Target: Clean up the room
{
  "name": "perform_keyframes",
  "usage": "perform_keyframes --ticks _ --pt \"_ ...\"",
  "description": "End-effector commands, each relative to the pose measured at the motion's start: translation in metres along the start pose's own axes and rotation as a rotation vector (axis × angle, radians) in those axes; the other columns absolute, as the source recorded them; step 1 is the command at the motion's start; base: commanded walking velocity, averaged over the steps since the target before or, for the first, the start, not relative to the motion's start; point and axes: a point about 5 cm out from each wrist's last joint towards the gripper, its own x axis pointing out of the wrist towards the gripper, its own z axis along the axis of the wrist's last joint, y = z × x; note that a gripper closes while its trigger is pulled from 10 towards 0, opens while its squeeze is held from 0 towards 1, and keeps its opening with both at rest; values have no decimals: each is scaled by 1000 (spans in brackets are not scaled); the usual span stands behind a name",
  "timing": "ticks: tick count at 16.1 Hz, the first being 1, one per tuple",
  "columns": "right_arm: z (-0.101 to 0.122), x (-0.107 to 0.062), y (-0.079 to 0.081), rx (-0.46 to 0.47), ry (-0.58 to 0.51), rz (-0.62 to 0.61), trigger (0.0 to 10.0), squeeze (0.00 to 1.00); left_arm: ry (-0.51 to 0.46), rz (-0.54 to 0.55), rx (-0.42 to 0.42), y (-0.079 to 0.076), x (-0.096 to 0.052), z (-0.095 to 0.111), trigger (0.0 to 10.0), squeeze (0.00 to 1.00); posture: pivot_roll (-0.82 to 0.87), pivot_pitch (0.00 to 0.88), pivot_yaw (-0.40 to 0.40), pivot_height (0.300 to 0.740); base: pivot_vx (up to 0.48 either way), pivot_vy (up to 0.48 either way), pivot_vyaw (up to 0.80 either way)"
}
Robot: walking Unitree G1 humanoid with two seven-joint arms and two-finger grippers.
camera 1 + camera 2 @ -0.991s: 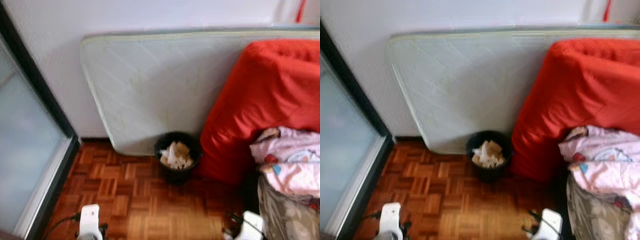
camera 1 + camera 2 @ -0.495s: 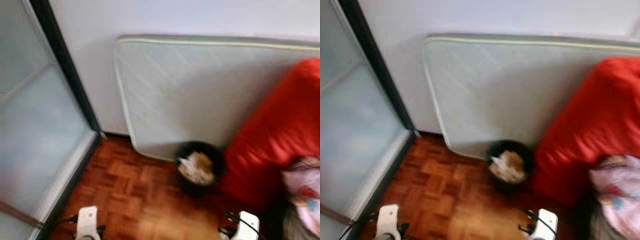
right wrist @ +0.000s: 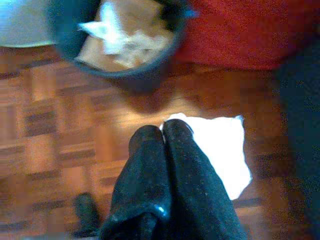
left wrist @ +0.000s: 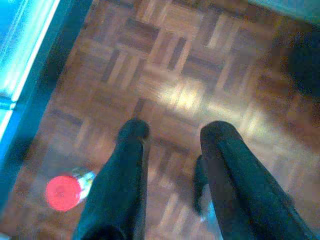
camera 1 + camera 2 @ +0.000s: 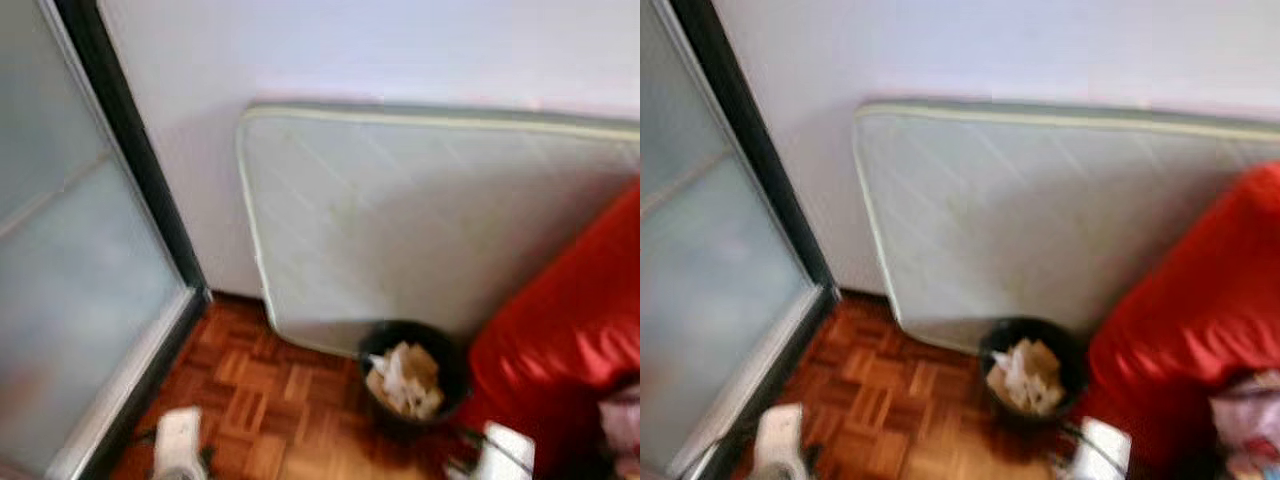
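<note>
Waste bin (image 5: 410, 375): black, round, standing on the parquet floor (image 5: 260, 400) against the lower edge of a pale quilted mattress (image 5: 420, 220) that leans on the white wall (image 5: 350, 50). Contents: crumpled paper (image 5: 405, 378), white and tan, heaped near the rim.

Red cushion or bedding (image 5: 570, 340): just beside the bin, on the robot's right. A bit of pink patterned cloth (image 5: 1245, 420) lies at its lower edge; blurred.

Frosted glass door (image 5: 70, 300) with dark frame: on the robot's left.

White sheet of paper (image 3: 220, 145): flat on the floor, near the bin, not in it.

Red-capped bottle (image 4: 65, 190): on the floor near the door track; blurred.

Left pincer (image 4: 172, 132): fingers spread wide, holding nothing, above bare parquet.

Right pincer (image 3: 162, 132): fingers pressed together, nothing seen between them, tips over the edge of the white sheet.
</note>
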Motion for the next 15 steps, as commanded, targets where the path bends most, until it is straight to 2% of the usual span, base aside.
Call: perform_keyframes --ticks 1,4,12,15 --pt "-4 -2 -12 14 11 -38 10000 0 -3 -10 -9 -5 1 3 10000 0 21 0 44 740 356 0 0" --pt "-5 -2 -12 16 22 -44 10000 0 -4 -11 -10 -5 1 3 10000 0 23 0 43 740 359 0 -177" --pt "-5 -2 -10 12 22 -30 10000 0 -6 -10 -8 -5 1 3 10000 0 28 0 49 740 350 0 -753" --pt "-3 -2 -8 9 11 -9 10000 0 -10 -11 -10 -4 1 3 10000 0 27 0 52 740 0 0 0"
